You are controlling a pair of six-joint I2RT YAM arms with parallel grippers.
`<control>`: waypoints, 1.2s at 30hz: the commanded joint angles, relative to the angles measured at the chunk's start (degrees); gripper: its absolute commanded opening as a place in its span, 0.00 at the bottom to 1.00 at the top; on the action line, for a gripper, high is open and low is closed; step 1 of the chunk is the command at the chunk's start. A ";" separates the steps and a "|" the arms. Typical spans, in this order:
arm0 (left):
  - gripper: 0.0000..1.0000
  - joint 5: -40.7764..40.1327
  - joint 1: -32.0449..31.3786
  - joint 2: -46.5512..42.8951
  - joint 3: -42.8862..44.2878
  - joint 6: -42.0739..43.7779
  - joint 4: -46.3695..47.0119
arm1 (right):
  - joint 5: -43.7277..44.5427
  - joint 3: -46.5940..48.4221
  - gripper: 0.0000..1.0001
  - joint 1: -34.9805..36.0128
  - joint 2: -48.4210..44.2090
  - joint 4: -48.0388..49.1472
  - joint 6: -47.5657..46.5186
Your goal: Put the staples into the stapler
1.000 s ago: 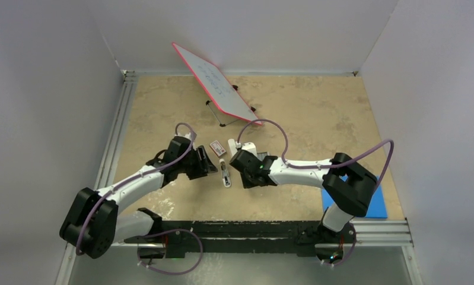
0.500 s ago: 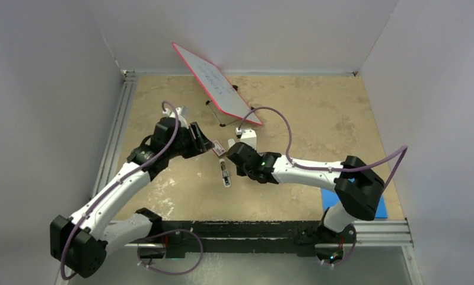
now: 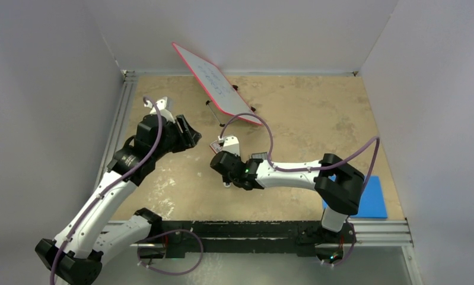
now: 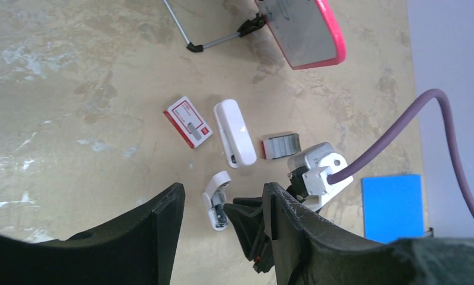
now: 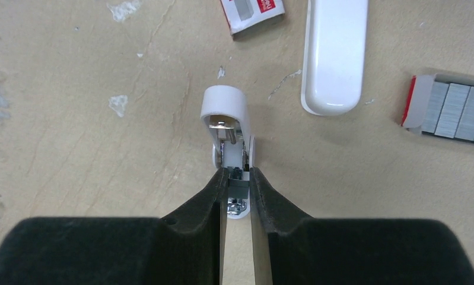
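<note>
Stapler (image 5: 223,110) lay hinged open on the tan table (image 3: 317,119), a little left of the table's middle in the top view. In the right wrist view its rounded white head pointed to 12 o'clock and its metal channel showed. The right gripper (image 5: 237,175) held a small strip of staples just over the stapler's open channel, with the right arm stretched low across the table toward 9 o'clock from its base. The left arm reached long toward 1 o'clock from its base. The left gripper (image 4: 222,190) hung well above the table at 10 o'clock of the stapler, fingers apart with nothing between them. The staples box (image 4: 188,122), red and white, lay flat at 11 o'clock of the stapler, apart from it. A white oblong piece (image 4: 234,132) lay just beside the box at its 3 o'clock, and an open tray of grey staple strips (image 4: 280,145) lay next along, again toward 3 o'clock. A red-framed whiteboard (image 3: 216,89) leaned on its wire stand at 12 o'clock, and a blue pad (image 3: 371,199) lay near the right arm's base. Half a second before, the left gripper had been low beside the box; it had since drawn back toward 10 o'clock and risen. The right gripper had shifted toward 9 o'clock, from beside the stapler to just over it.
</note>
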 commanded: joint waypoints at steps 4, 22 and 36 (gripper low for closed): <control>0.52 -3.79 -0.07 0.47 1.81 3.06 -1.25 | 1.45 2.66 0.21 1.22 1.08 1.89 -0.76; 0.52 -2.13 -0.07 0.16 -1.43 3.20 1.64 | 2.26 1.80 0.21 2.13 3.22 1.74 -1.47; 0.52 -1.91 -0.07 0.88 -1.75 3.49 1.90 | 3.18 1.59 0.20 2.20 3.74 1.29 -1.24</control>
